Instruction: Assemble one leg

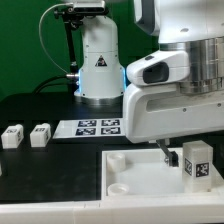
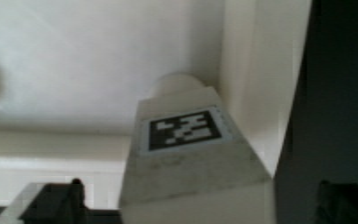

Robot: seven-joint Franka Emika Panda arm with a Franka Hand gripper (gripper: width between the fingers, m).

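Two spare legs [image 1: 27,135] only in exterior view; wrist view: claw [image 2: 194,200] open around leg [image 2: 185,150] over tray [image 2: 87,60]

My arm [image 1: 170,75] looked glossy white with rounded, bulky casings and shiny silver joint bands. The other arm's domed base [image 1: 98,70] carried a small dark triangular logo, and a black cable looped just beside that base.
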